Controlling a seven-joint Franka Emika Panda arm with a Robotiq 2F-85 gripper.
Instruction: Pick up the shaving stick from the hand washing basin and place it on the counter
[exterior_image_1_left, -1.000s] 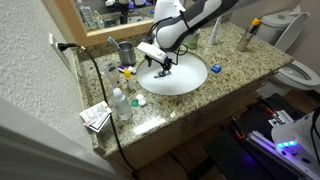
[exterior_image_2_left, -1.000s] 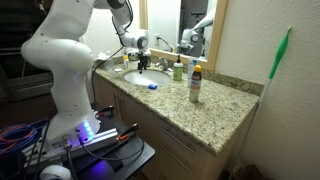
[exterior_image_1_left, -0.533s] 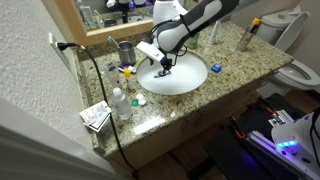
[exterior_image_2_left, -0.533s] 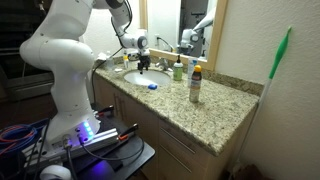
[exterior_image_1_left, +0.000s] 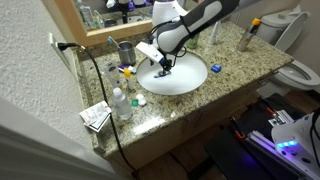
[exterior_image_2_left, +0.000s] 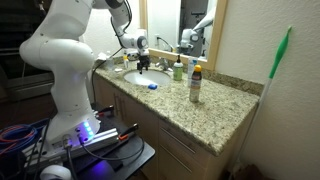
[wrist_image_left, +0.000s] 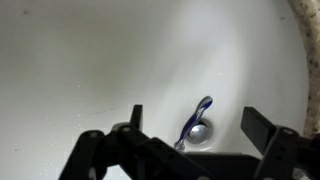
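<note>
Granite, speckled beige-brown, forms the counter (exterior_image_1_left: 232, 62) in both exterior views, and the white oval hand washing basin (exterior_image_1_left: 192, 78) is set into it. Above the bowl hangs the gripper (exterior_image_1_left: 164, 68), fingers spread wide and holding nothing. In the wrist view the shaving stick (wrist_image_left: 199, 108) lies on the basin floor between them, just beside the drain (wrist_image_left: 198, 131).

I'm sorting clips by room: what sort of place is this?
Probably a bathroom: a white oval basin set in a granite counter, a mirror above, and a toilet beside.
</note>
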